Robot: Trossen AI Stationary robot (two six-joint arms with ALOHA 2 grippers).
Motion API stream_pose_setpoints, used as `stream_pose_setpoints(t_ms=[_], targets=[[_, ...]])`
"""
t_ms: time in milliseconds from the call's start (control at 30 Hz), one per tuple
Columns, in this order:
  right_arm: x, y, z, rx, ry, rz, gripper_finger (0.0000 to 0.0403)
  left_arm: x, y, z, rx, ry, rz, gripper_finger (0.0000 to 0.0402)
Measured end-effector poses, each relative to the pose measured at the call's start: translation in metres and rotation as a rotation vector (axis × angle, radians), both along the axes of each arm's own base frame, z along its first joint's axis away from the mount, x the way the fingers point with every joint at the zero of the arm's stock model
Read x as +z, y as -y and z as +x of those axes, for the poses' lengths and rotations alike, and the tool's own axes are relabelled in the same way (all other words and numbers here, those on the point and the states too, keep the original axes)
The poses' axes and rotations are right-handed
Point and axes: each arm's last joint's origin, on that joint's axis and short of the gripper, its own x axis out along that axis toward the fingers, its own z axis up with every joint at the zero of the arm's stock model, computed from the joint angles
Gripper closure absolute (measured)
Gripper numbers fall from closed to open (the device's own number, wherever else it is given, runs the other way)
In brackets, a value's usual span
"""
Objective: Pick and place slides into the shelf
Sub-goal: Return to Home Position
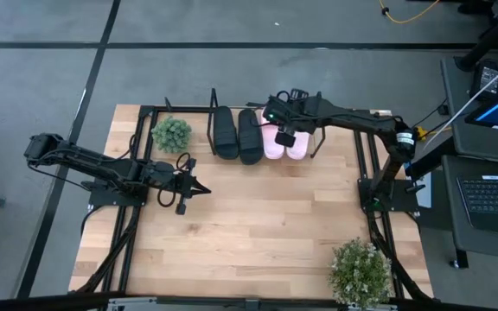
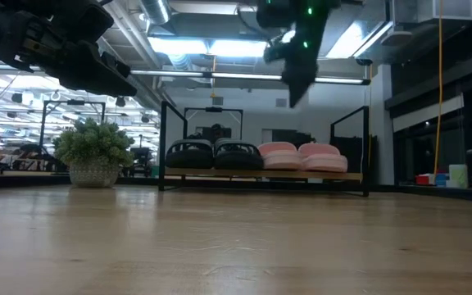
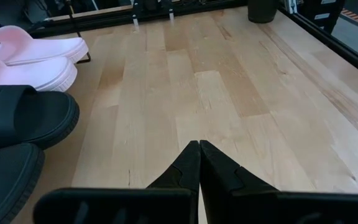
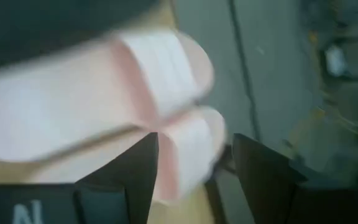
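Observation:
Two black slides (image 1: 236,133) and two pink slides (image 1: 284,143) lie side by side, soles down, on the shelf (image 2: 260,174) at the table's far edge. All of them show in the low view: the black slides (image 2: 213,154) to the left of the pink slides (image 2: 300,156). My right gripper (image 1: 284,136) hangs open above the pink slides (image 4: 166,81), clear of them in the low view, with nothing between its fingers (image 4: 135,177). My left gripper (image 1: 201,187) waits shut over the table's left middle, and its wrist view shows the slides (image 3: 23,115) off to one side.
A small potted plant (image 1: 171,134) stands left of the shelf, and a larger one (image 1: 360,269) at the near right corner. A black frame (image 1: 374,186) runs along the table's sides. Bare wood (image 1: 266,225) stretches between the shelf and the near edge.

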Motion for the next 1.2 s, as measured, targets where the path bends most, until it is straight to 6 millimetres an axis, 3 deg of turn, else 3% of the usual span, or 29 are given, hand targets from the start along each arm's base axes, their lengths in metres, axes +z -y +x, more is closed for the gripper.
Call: stream_pose_setpoints(t_ms=[133,367,467,567,633,967,1200], targets=[[0.018,-0.01,0.009,0.048,0.125,0.091,0.0197,0.0,0.0,0.0,0.0,0.001,0.001,0.0401],[0.022,-0.023,0.014,0.061,0.174,0.114,0.0213,0.0,0.0,0.0,-0.001,0.0,0.002,0.0401],[0.022,-0.032,0.017,0.084,0.179,0.114,0.027,0.0,0.0,0.0,-0.001,0.0,0.002,0.0401],[0.022,-0.043,0.021,0.116,0.179,0.116,0.0357,0.0,0.0,0.0,0.009,0.002,0.007,0.0401],[0.022,-0.051,0.023,0.142,0.178,0.117,0.0389,0.001,-0.002,0.0,0.055,0.007,0.027,0.0401],[0.038,-0.092,0.03,0.294,0.322,0.12,0.0394,0.017,-0.005,-0.011,0.095,0.111,0.06,0.0401],[0.022,-0.116,0.0,0.447,0.597,0.141,0.0398,0.037,-0.009,-0.042,0.089,0.225,0.059,0.0401]])
